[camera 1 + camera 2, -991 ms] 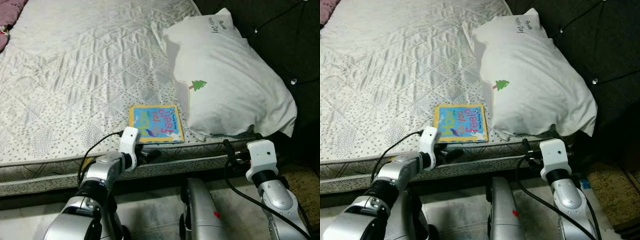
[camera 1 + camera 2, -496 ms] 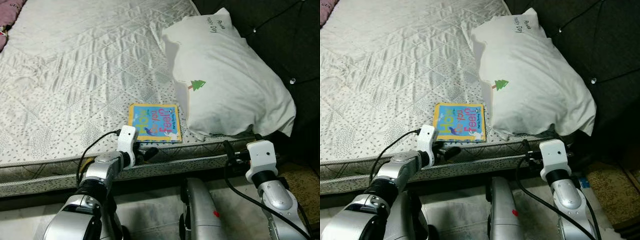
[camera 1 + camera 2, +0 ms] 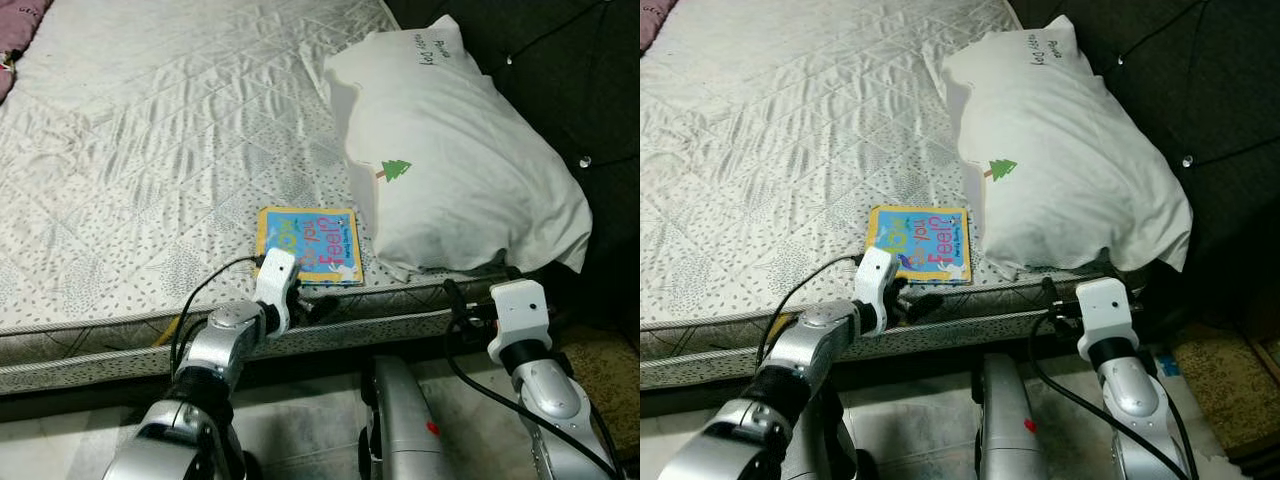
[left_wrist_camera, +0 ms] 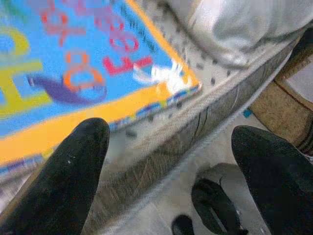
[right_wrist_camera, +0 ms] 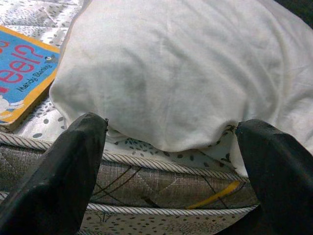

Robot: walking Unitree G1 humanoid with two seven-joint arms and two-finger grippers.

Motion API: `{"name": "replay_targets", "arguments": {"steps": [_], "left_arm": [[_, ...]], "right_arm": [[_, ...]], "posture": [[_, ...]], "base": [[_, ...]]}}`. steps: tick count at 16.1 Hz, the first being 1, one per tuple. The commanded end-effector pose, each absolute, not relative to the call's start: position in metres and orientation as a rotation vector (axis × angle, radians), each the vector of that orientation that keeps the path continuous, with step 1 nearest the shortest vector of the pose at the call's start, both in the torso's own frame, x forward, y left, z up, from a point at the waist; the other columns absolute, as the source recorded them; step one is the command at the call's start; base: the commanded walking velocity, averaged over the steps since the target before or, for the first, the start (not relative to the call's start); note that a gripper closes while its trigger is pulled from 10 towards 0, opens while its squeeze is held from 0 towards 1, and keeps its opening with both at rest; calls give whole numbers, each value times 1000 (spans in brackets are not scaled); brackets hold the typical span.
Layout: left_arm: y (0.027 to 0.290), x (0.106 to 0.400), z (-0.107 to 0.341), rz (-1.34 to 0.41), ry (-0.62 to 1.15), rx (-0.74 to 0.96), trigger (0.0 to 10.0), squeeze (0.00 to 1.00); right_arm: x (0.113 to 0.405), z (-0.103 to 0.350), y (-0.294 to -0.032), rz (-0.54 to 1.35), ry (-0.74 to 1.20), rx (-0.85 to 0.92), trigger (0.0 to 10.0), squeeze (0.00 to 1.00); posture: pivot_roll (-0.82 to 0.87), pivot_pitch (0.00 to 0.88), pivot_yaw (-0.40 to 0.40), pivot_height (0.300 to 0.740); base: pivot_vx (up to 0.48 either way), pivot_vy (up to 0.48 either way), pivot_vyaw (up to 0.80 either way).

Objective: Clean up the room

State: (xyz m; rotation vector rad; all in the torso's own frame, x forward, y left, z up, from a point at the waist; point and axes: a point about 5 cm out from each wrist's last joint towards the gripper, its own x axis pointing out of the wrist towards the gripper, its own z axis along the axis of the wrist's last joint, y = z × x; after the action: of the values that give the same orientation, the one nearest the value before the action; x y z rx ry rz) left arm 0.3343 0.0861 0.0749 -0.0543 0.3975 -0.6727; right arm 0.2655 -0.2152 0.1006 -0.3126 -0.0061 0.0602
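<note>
On the bed [image 3: 150, 150], close to its front edge, we see a book [image 3: 312, 243] with a blue cover and a yellow border lying flat on the quilted mattress. Just beside the book, toward the headboard [image 3: 560, 70], a white pillow [image 3: 460, 170] with a small green tree printed on it rests on the mattress, its low corner hanging past the bed's edge. Our left hand [image 3: 305, 305] sits at the bed's front edge right below the book; through the left wrist camera the two black fingers [image 4: 73, 166] are spread wide, released, with the near corner of the book [image 4: 88, 63] showing between and above them. Our right hand [image 3: 1080, 300] is held at the bed's edge under the pillow, and its fingers [image 5: 73, 166] are also apart, grasping nothing, with the pillow [image 5: 186, 68] ahead of them. At the far corner of the bed, well apart from the book, lies a bit of pink cloth [image 3: 15, 40]
</note>
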Motion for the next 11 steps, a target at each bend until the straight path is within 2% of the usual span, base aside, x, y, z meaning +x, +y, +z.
{"name": "replay_targets", "arguments": {"steps": [1,2,5,9,11], "left_arm": [[88,332,75,-665,373,-8,10000,0],[94,331,78,-612,312,40,10000,0],[111,331,89,-403,192,10,10000,0],[139,331,73,-200,258,-45,10000,0],[143,334,73,-166,266,-61,10000,0]], "right_arm": [[265,97,-214,63,3,-312,10000,0],[266,97,-213,65,1,-311,10000,0],[267,96,-212,72,0,-308,10000,0],[268,97,-213,86,-4,-322,10000,0],[268,98,-219,76,-1,-334,10000,0]], "posture": [[-187,181,8,549],[-184,178,8,549],[-178,173,8,549],[-176,165,6,549],[-183,163,10,549]], "base": [[0,0,0],[0,0,0],[0,0,0],[0,0,0],[0,0,0]]}}
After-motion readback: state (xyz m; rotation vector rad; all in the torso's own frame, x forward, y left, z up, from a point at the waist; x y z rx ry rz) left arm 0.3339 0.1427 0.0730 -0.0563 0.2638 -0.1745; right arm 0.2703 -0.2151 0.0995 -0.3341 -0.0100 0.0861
